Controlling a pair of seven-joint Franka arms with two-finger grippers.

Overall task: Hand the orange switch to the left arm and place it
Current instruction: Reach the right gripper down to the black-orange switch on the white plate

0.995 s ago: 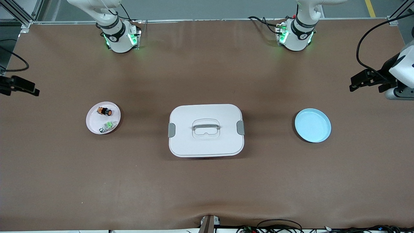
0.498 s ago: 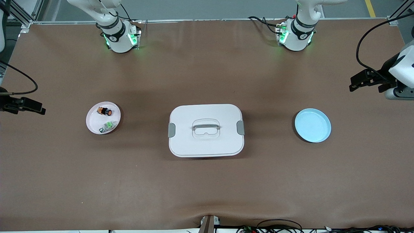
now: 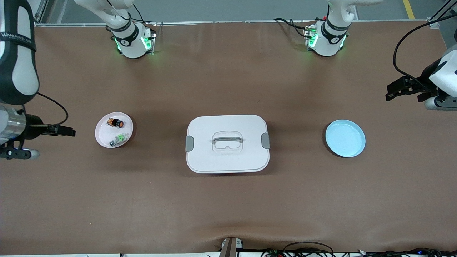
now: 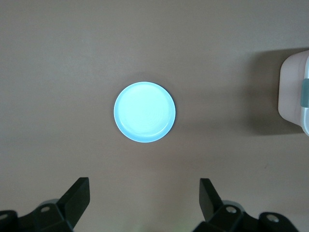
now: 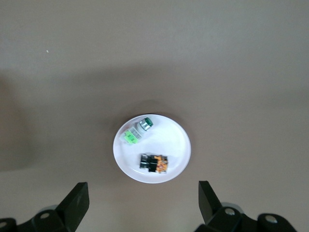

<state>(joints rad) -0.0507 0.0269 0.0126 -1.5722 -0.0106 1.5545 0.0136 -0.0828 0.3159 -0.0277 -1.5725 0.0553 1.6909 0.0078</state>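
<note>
The orange switch (image 3: 115, 123) (image 5: 154, 163) lies on its side on a small white plate (image 3: 103, 132) (image 5: 178, 145) toward the right arm's end of the table. My right gripper (image 3: 71, 131) (image 5: 143, 193) hangs open and empty over the bare table just beside that plate. The white box (image 3: 214, 125) (image 4: 292, 92) with grey latches stands at mid-table, lid on. At the left arm's end of the table my left gripper (image 3: 389, 92) (image 4: 144, 186) waits, open and empty, over the table beside a blue plate.
A green-and-silver switch (image 3: 119, 138) (image 5: 135, 131) shares the white plate with the orange one. An empty light-blue plate (image 3: 345, 138) (image 4: 145, 112) sits between the box and the left arm's end. Cables run along the table's front edge.
The right arm has swung in from the table's end, bringing its open gripper close beside the white plate. The left arm and everything on the table have stayed still.
</note>
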